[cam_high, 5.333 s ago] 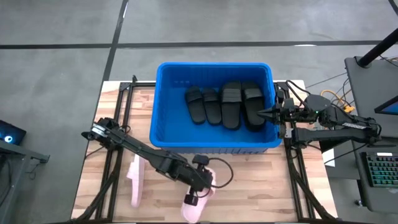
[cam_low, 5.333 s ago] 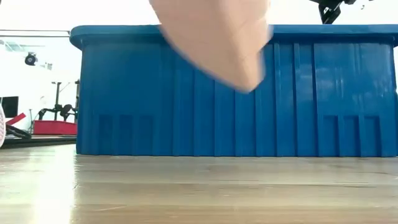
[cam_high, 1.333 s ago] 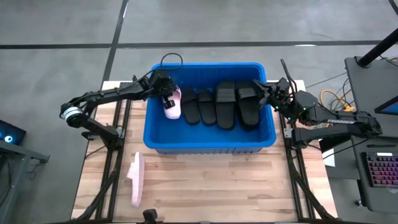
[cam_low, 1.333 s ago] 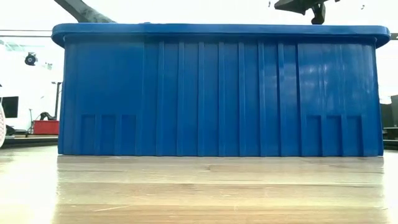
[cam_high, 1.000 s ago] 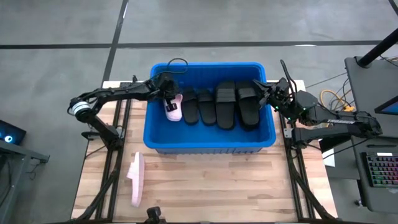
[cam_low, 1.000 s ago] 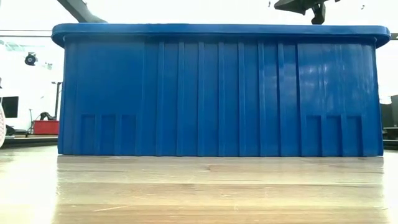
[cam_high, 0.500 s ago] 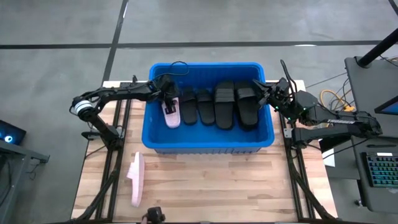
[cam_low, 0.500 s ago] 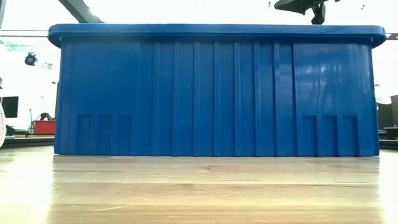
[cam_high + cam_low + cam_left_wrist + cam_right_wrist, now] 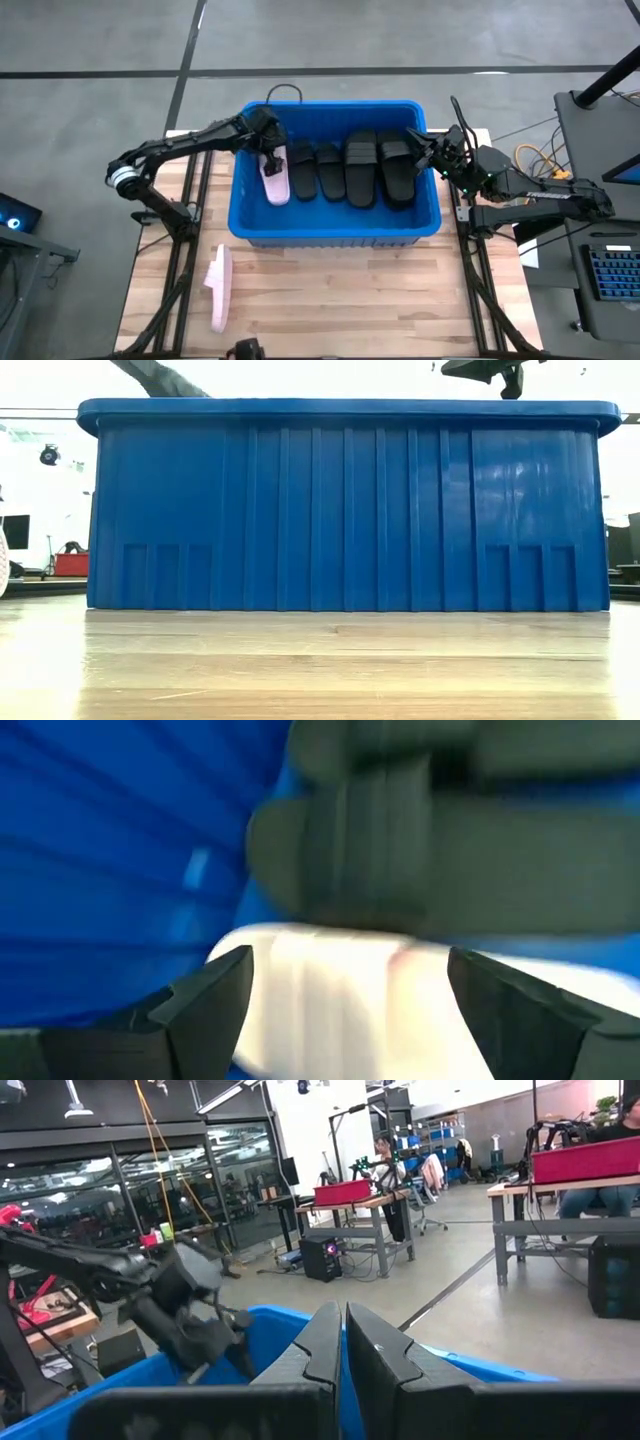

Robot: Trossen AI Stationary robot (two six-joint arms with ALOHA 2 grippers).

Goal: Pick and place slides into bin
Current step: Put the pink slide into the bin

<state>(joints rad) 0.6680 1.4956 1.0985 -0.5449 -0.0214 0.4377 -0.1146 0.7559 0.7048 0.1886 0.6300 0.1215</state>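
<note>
The blue bin point(image 9: 330, 104) stands at the table's far middle and fills the low view point(image 9: 350, 510). Several black slides point(image 9: 345, 170) lie side by side on its floor. A pale pink slide point(image 9: 273, 182) lies at their left end, flat on the floor by the bin's left wall. My left gripper point(image 9: 270, 150) hangs open just above that slide's far end; in the left wrist view its fingers stand on either side of the pink slide point(image 9: 340, 990) with air between. My right gripper point(image 9: 413, 139) is shut above the bin's right rim. A second pink slide point(image 9: 217, 288) lies on the table, near left.
Black frame rails point(image 9: 180, 260) run along the table's left and right sides. Bare wood point(image 9: 350, 300) stretches between the bin and the near edge. A desk with a keyboard point(image 9: 610, 275) stands beyond the table's right edge.
My left gripper has lowered the pink slide to the bin's floor at the left end of the black row, opened and let it go, then risen a little above it. The slide stays lying flat where it was set.
</note>
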